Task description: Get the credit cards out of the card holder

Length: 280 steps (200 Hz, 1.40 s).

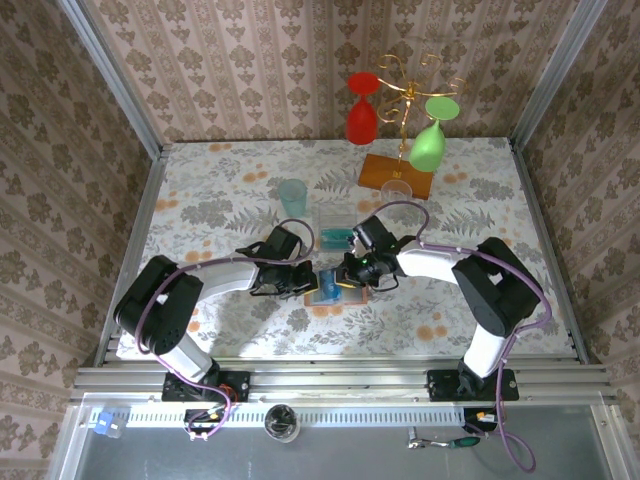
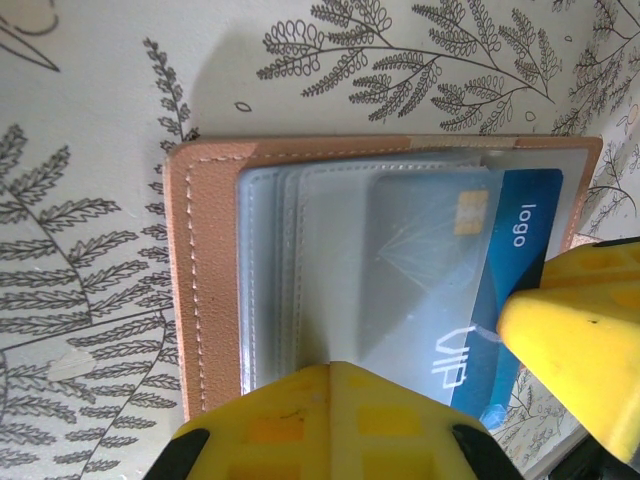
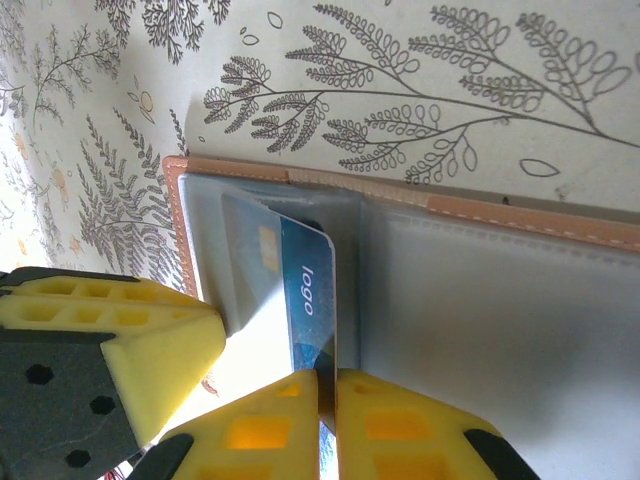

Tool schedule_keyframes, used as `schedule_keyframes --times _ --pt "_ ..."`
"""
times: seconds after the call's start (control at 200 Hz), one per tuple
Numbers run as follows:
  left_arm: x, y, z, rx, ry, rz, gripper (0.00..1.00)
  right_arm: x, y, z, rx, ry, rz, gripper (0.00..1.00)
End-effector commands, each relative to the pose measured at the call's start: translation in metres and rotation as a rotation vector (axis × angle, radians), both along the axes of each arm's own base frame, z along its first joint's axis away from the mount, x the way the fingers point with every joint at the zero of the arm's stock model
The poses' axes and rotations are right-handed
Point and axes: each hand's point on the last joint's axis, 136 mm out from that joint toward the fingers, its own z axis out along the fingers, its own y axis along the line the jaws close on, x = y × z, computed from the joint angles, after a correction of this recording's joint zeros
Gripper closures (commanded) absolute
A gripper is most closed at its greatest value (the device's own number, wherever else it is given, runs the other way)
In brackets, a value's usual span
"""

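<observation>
The card holder (image 2: 205,300) lies open on the flowered table, tan outside with grey-blue pockets (image 3: 500,330). A blue credit card (image 2: 520,240) marked "logo" and "VIP" sticks partway out of one pocket. My right gripper (image 3: 328,378) is closing on that card's (image 3: 305,290) outer edge. My left gripper (image 2: 330,368) is shut, its tips resting on the holder's pockets beside the card. In the top view the two grippers meet over the holder (image 1: 318,297), left gripper (image 1: 303,280) on its left and right gripper (image 1: 347,278) on its right.
A teal tumbler (image 1: 292,197) stands behind the left gripper. A clear tray with something teal in it (image 1: 335,237) lies just behind the holder. At the back right a glass rack on an orange base (image 1: 396,172) carries a red glass (image 1: 361,110) and a green glass (image 1: 428,140).
</observation>
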Motion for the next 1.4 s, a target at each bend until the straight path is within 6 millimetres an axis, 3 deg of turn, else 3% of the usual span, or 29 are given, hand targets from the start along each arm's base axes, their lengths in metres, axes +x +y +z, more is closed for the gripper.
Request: schedule_keyframes --times 0.0,0.26,0.94,1.135,1.395 --pt "-0.006 0.008 -0.007 0.035 0.015 -0.01 1.0 -0.005 -0.017 0.0 -0.05 0.001 -0.013 0.91" --pt "-0.001 0.005 0.002 0.018 -0.005 -0.015 1.0 -0.005 -0.029 0.015 -0.078 -0.028 -0.015 0.93" --pt "0.013 -0.003 0.03 -0.037 -0.071 -0.017 0.98 0.004 -0.036 0.052 -0.152 -0.129 0.068 0.98" --pt "0.016 0.002 0.038 -0.045 -0.094 -0.001 0.96 0.007 -0.032 0.062 -0.186 -0.224 0.243 0.97" --pt "0.018 0.015 0.046 -0.051 -0.13 0.036 0.92 0.013 -0.048 0.063 -0.379 -0.37 0.586 0.99"
